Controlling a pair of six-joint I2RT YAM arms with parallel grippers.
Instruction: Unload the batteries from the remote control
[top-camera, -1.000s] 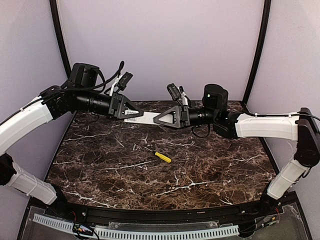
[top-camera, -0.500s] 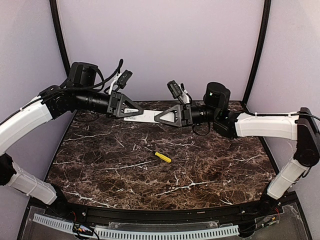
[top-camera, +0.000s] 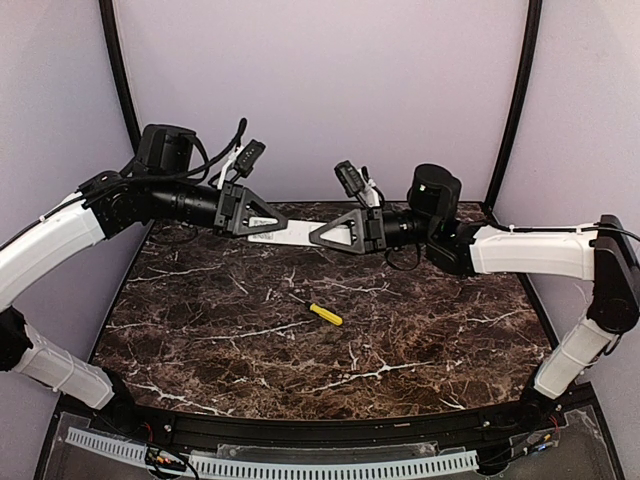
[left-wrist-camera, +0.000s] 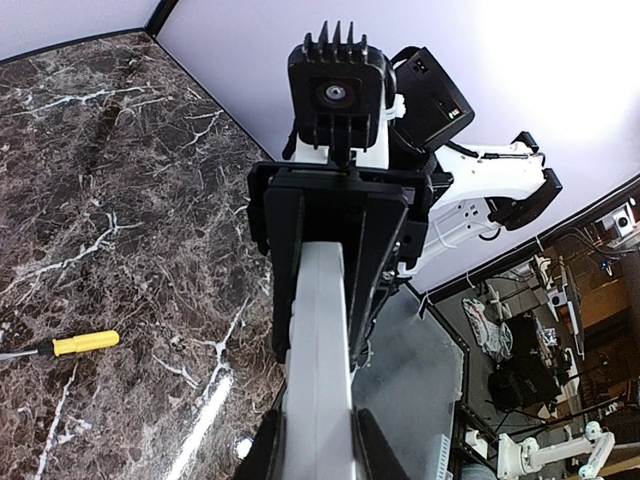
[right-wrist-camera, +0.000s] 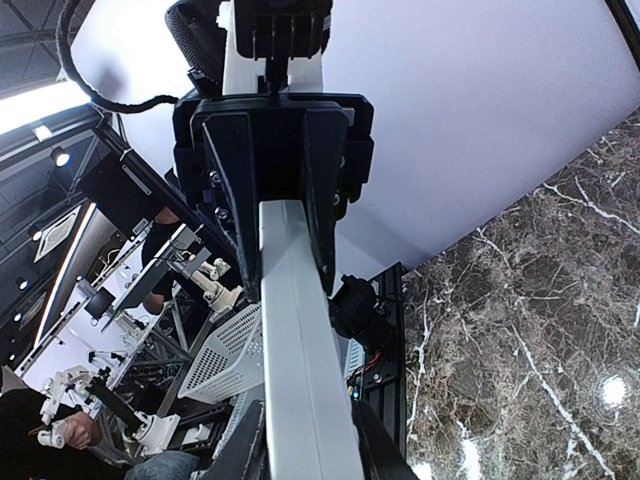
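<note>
The white remote control hangs in the air at the back of the table, held level between both grippers. My left gripper is shut on its left end, where a small sticker shows. My right gripper is shut on its right end. In the left wrist view the remote runs as a white bar between my fingers to the other gripper. In the right wrist view the remote does the same. The batteries are hidden.
A yellow-handled screwdriver lies on the dark marble table near its middle, below the grippers; it also shows in the left wrist view. Black frame posts and pale walls close in the back and sides.
Both grippers and the remote have drifted slightly up and back from one second ago; since half a second ago almost nothing has moved. The left grip is unchanged; the right gripper has closed further.
</note>
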